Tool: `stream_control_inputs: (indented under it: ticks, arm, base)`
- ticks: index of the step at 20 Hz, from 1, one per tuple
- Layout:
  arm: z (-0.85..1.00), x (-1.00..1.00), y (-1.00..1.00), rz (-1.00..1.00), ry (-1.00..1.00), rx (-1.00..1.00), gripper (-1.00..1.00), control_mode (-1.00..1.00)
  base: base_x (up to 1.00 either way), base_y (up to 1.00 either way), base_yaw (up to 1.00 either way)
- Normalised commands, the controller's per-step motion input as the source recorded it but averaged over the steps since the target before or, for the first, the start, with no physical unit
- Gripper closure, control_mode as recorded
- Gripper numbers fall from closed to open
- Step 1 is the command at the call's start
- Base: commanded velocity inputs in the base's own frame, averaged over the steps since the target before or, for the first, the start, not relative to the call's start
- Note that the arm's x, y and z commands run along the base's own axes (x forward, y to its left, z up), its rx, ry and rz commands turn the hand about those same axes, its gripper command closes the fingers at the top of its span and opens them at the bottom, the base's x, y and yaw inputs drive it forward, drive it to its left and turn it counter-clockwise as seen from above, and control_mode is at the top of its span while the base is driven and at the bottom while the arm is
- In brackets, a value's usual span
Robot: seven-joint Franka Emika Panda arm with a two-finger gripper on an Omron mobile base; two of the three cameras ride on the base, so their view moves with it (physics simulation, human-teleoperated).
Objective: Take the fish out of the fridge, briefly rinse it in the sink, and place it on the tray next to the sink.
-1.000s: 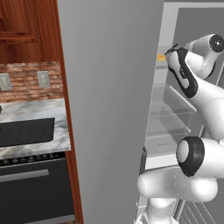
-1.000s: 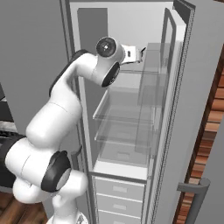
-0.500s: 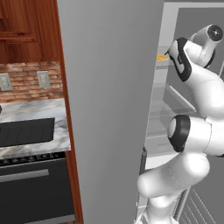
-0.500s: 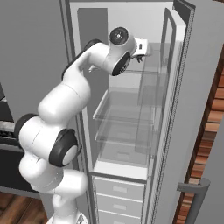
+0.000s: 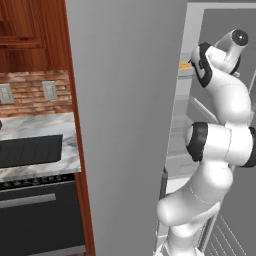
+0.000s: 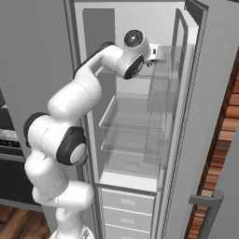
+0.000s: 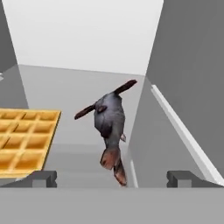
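A: Start closest in. What is the gripper (image 7: 111,178) doing?

B: Its fingers (image 7: 43,178) stand spread wide with nothing between them, squared up on the fish (image 7: 109,127). I judge that width is meant to let both tips pass either side of the body.

A: And the fish?

B: It lies on an upper shelf (image 7: 74,94) of the fridge (image 6: 135,116), just ahead of the gripper, tail toward it and head toward the back wall. A golden waffle (image 7: 24,140) sits just beside the fish, apart from it, so the approach probably has to stay to the fish's side.

A: Beyond that?

B: Past the fish, the shelf runs on to the pale back wall. The arm reaches high into the fridge because the fish is up there, I judge; nothing is grasped yet.
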Motion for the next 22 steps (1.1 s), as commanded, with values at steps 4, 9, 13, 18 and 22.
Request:
stream_control_inputs:
  ticks: [4, 9, 13, 18, 22]
  arm:
    - [-0.06, 0.52, -0.13, 0.0, 0.06, 0.0, -1.0, -1.0]
    - [-0.01, 0.61, -0.18, 0.0, 0.01, 0.02, -1.0, -1.0]
    - [-0.1, 0.74, -0.32, 0.0, 0.01, 0.05, -1.0, -1.0]
    - [-0.15, 0.77, -0.35, 0.0, 0.0, 0.11, -1.0, -1.0]
    - [-0.12, 0.55, -0.1, 0.0, 0.0, 0.08, 1.0, -1.0]
  base:
    - [0.0, 0.0, 0.0]
    - [0.0, 0.0, 0.0]
    - [0.0, 0.0, 0.0]
    - [0.0, 0.0, 0.0]
    - [0.0, 0.0, 0.0]
